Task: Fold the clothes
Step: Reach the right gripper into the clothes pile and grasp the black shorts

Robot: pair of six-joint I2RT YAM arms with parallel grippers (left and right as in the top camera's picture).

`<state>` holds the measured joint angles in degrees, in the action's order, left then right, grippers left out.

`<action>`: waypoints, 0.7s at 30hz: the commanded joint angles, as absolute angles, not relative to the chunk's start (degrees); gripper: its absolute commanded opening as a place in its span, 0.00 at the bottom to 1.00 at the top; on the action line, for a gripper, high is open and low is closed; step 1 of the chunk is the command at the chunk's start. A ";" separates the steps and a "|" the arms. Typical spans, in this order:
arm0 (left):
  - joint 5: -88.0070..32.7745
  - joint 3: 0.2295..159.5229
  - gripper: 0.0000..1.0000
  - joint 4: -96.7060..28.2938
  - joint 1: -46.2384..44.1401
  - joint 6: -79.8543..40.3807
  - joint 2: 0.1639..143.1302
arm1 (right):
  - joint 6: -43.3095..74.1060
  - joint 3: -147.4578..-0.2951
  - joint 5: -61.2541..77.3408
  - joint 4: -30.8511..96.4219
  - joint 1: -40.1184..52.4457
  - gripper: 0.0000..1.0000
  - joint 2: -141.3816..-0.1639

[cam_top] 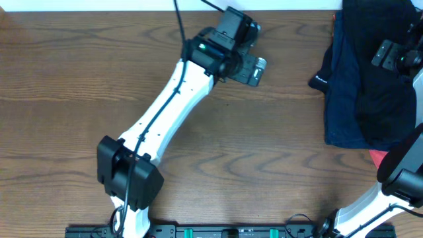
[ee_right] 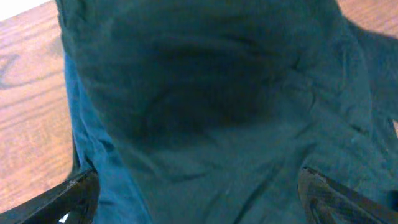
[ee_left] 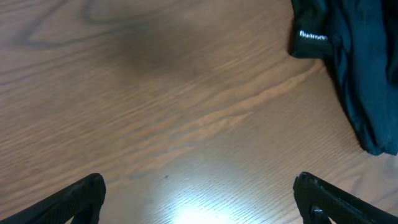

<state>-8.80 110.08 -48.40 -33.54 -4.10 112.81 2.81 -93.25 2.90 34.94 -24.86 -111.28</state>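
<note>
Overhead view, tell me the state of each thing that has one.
Left end effector: open, empty, over bare table.
Right end effector: open, empty.
Shorts: crumpled, not folded.
Navy garment: crumpled, not folded.
Pink garment: mostly hidden, only a corner shows.

The overhead camera looks straight down from high on the brown wood-grain table [cam_top: 277,152]. The left wrist camera faces it closely, sharing the lettered corner of the crumpled dark cloth heap [ee_left: 354,74] with overhead; the right wrist camera sits closest, above that heap
</note>
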 commanded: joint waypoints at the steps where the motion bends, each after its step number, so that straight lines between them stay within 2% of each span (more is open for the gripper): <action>1: -6.55 110.32 0.98 -48.77 -33.74 -5.45 114.72 | 2.31 -93.95 4.69 35.86 -25.23 0.99 -111.18; 9: -0.23 109.62 0.98 -53.58 -31.92 -13.08 115.59 | -0.30 -93.95 6.61 37.12 -22.13 0.98 -114.37; 14: -0.16 109.62 0.98 -54.24 -29.74 -13.45 115.59 | -0.19 -93.93 1.96 37.10 -19.79 0.89 -118.24; 15: -0.14 109.62 0.98 -54.35 -29.23 -13.45 115.59 | -0.03 -93.95 1.34 37.15 -19.55 0.85 -118.89; 19: -0.14 109.62 0.98 -54.61 -27.09 -13.47 115.59 | 0.23 -93.93 -0.10 37.41 -19.44 0.57 -121.14; 21: -0.16 109.62 0.98 -54.87 -26.09 -13.47 115.59 | 1.37 -93.93 -1.78 37.50 -19.49 0.46 -121.54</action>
<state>-1.06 110.06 -54.22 -27.53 -12.47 115.09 0.12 -93.25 1.43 37.45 -19.53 -121.08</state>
